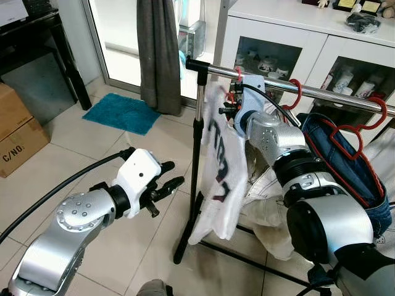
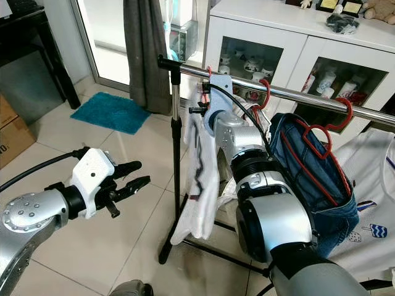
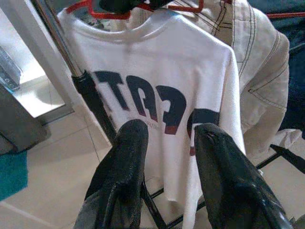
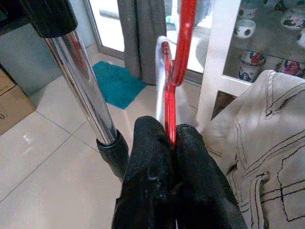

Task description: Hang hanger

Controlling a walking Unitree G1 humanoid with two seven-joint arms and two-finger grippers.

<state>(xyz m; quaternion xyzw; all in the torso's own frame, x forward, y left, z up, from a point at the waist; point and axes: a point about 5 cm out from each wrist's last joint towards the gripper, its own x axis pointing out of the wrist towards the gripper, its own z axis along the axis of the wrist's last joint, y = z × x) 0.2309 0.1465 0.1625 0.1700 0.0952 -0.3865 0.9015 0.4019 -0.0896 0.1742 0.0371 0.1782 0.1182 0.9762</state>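
Observation:
A red hanger (image 4: 170, 90) carries a white T-shirt (image 1: 219, 166) with dark letters. My right gripper (image 4: 170, 138) is shut on the hanger just below its hook. It holds it up by the left end of the chrome rail (image 1: 321, 92). The hook (image 1: 237, 74) is level with the rail, and I cannot tell whether it rests on it. My left gripper (image 1: 173, 176) is open and empty, low and to the left of the rack. Its fingers (image 3: 126, 152) point at the shirt without touching it.
Two more red hangers (image 1: 345, 132) hang on the rail, with blue jeans (image 1: 345, 166) and a cream garment (image 1: 271, 203). The rack's post (image 1: 196, 154) and black feet stand on the tiles. A white cabinet (image 1: 278, 37), grey curtain (image 1: 159, 49), teal mat (image 1: 120, 113) and cardboard box (image 1: 15, 132) surround it.

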